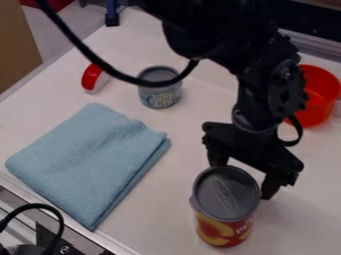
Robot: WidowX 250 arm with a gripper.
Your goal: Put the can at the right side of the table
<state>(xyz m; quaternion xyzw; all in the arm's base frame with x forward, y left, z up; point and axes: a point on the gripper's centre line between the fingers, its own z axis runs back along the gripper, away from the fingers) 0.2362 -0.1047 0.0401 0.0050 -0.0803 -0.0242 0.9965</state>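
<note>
1. Black gripper [242, 178], right of centre in the lower half of the frame. Its fingers [269, 186] stand well apart at the rear of the can [224, 209], one behind the rim, the other beside its right flank. No firm hold is evident; whether either finger touches the can cannot be told.
2. Can, upright on the table [156, 211], lower right of centre, grey lid uppermost. Blue cloth [90, 159] to its left, well apart; small tin [160, 87] farther back, upper centre; red cup [315, 94] at upper right.
3. Step in hand (judged): grasp or release at the can; the pose fits both.
4. Next move (judged): if the can has yet to be placed, centre the fingers about its body, close, lift slightly and carry it towards the right edge of the frame. If this spot suffices, raise the open gripper straight up, lest a finger tip the can.
</note>
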